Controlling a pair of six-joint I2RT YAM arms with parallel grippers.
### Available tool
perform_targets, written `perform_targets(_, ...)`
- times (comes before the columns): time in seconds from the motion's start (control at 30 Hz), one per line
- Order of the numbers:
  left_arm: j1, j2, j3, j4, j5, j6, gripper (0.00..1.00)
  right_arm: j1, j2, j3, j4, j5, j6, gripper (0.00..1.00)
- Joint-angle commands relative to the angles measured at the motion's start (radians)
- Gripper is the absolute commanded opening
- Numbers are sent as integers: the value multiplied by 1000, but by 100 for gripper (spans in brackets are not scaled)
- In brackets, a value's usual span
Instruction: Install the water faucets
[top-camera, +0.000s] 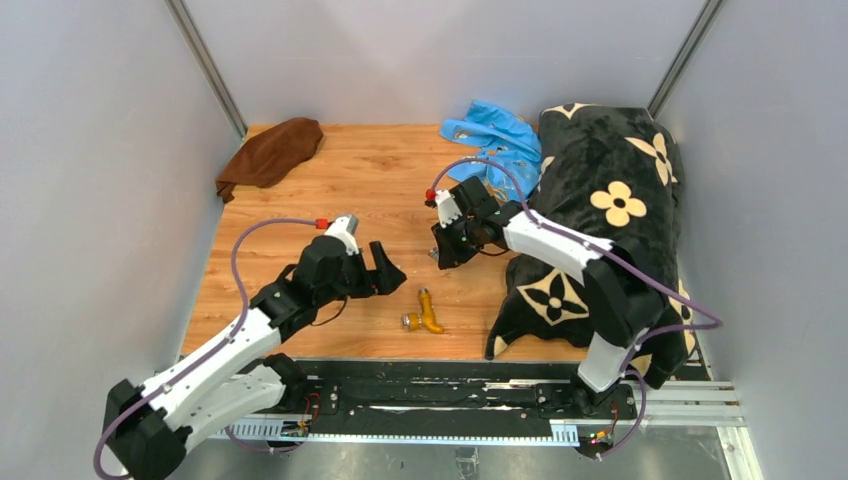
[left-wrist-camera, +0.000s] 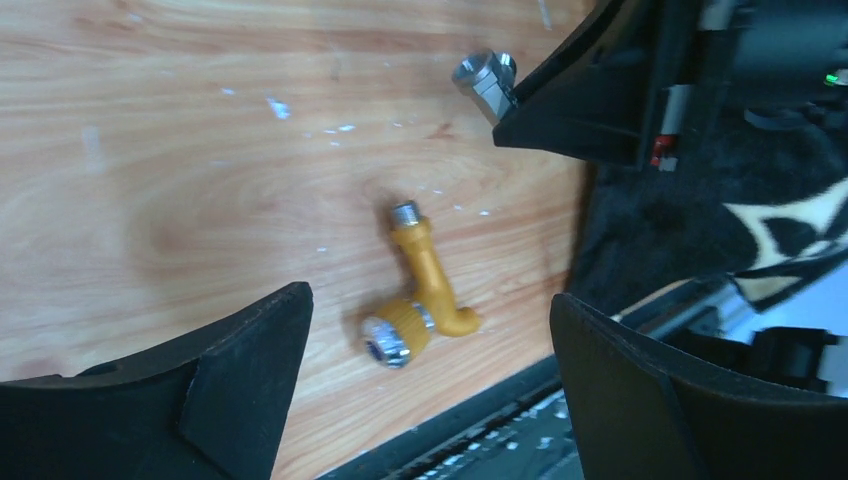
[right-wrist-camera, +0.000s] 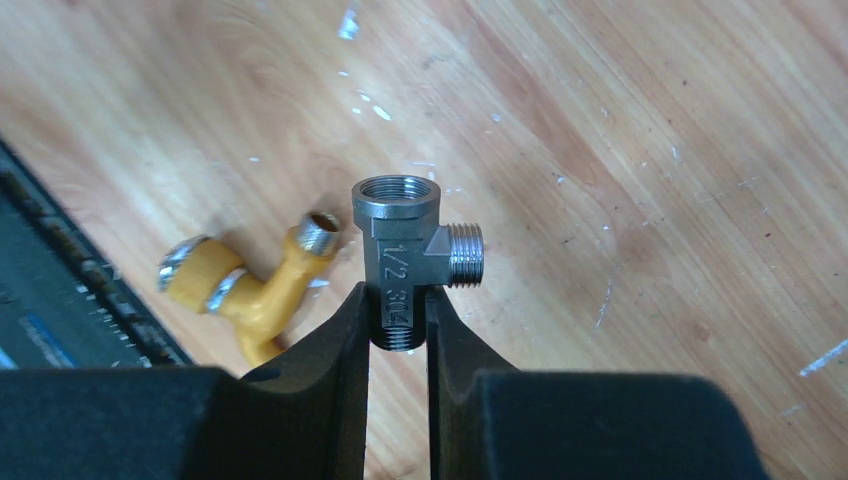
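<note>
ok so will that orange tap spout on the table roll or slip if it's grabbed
Probably stiff: the tap spout looks like rigid bent metal. Its bend lies flat on the table, so it likely won't roll, though a nudge may spin it. The shiny silver end looks threaded, perhaps less slippery.

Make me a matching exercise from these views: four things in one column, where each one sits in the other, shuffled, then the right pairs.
Things:
1. silver T-fitting
2. orange tap spout
3. brown cloth
4. blue bag

Places:
A. lying free near the front edge of the table
B. far left corner of the table
C. clamped in the right hand
D. far edge, beside the black flowered blanket

Pairs: 1-C, 2-A, 3-B, 4-D
</note>
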Motion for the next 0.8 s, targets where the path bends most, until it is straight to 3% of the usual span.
perform_targets(0.0, 27, 119, 55, 194, 198, -166, 92, -25, -122, -42, 80, -108, 14, 1)
perform_targets(0.23, 191, 273, -39, 575, 363, -391, 84, -25, -211, -98, 145, -176, 16, 0)
perform_targets(0.43, 182, 420, -43, 785, 506, -473, 79, -25, -247, -125, 156, -187, 25, 1)
perform_targets(0.6, 174, 464, -23, 802, 551, -457, 78, -25, -243, -135, 177, -241, 35, 0)
perform_targets(0.77, 163, 491, -31, 802, 543, -455, 70, -25, -244, -132, 185, -258, 38, 1)
